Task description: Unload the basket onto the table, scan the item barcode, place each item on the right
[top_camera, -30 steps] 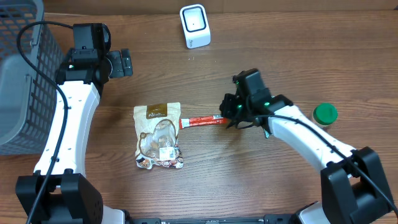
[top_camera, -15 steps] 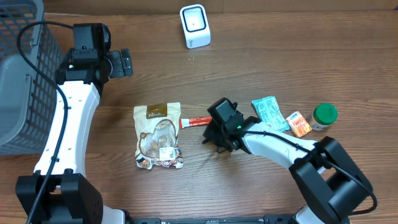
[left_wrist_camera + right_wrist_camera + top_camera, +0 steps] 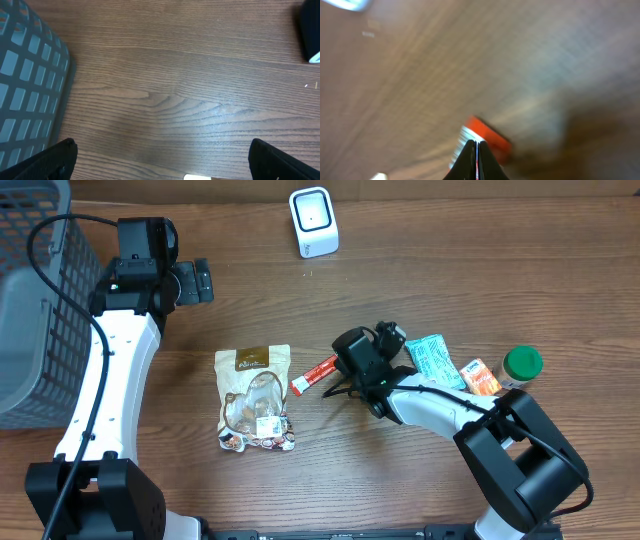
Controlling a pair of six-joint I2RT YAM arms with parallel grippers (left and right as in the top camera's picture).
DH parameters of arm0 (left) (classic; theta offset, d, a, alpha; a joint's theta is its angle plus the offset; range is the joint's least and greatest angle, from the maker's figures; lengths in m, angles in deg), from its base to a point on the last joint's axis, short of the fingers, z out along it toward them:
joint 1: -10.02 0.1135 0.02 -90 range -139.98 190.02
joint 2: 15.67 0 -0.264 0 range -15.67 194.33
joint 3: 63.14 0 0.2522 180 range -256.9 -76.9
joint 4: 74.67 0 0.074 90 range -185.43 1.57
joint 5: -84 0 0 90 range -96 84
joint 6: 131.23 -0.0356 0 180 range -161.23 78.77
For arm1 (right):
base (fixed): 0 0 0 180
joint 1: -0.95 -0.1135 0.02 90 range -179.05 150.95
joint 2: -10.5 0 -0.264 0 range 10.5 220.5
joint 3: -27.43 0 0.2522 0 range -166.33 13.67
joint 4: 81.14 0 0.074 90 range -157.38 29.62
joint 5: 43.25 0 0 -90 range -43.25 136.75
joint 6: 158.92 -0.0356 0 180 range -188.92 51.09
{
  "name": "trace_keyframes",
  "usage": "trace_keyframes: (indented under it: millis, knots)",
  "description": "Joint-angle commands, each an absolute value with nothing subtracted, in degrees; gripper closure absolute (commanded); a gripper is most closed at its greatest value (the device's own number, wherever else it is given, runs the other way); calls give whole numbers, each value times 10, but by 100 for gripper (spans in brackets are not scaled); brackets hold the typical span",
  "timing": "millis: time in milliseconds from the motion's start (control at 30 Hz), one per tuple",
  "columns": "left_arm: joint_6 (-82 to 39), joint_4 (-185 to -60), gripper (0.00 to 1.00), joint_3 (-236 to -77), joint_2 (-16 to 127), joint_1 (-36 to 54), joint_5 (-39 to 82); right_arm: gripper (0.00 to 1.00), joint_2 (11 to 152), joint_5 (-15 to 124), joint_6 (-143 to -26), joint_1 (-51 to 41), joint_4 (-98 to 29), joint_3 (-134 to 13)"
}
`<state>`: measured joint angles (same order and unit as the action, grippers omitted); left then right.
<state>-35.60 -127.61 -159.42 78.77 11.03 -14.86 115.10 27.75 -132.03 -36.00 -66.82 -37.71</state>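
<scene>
A thin red stick packet [image 3: 314,375] lies slanted on the table, right of centre. My right gripper [image 3: 340,369] is shut on its right end. In the blurred right wrist view, the fingers [image 3: 470,159] meet in a point over the red and white packet [image 3: 487,136], with a thin edge of it pinched between them. The white scanner [image 3: 313,221] stands at the back of the table. My left gripper [image 3: 196,281] hovers open at the far left, and in its wrist view [image 3: 162,147] only bare wood lies between the wide-set fingertips [image 3: 59,157].
A grey mesh basket [image 3: 28,300] fills the left edge. A clear snack bag [image 3: 255,400] lies left of the packet. Right of my right arm are a teal packet [image 3: 433,359], a small orange packet [image 3: 480,377] and a green-lidded jar [image 3: 522,363].
My right arm has swung left and low, uncovering the teal and orange packets. Its jaws have closed fully on the red packet, which now lies slanted instead of level. The left arm is still.
</scene>
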Motion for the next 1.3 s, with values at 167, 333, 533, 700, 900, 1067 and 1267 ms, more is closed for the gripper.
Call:
trace_keyframes:
  millis: [167,333,533,700,900,1067,1267]
  knots:
    - [-352,-1275,0,-1596,787,111,-155,92,1128,387,-1164,-338,-628,-456]
    - [-352,-1275,0,-1596,787,111,-155,90,1123,509,-1177,-357,-554,-501]
    - [-352,-1275,0,-1596,787,111,-155,90,1150,476,-1209,-411,-530,-501]
    - [-352,-1275,0,-1596,787,111,-155,90,1193,447,-1216,-443,-546,-501]
    - [-352,-1275,0,-1596,787,111,-155,90,1225,449,-1216,-447,-516,-501]
    - [-352,-1275,0,-1596,787,111,-155,91,1220,478,-1209,-446,-450,-502]
    - [-352,-1275,0,-1596,787,111,-155,91,1185,498,-1089,-428,-369,-517]
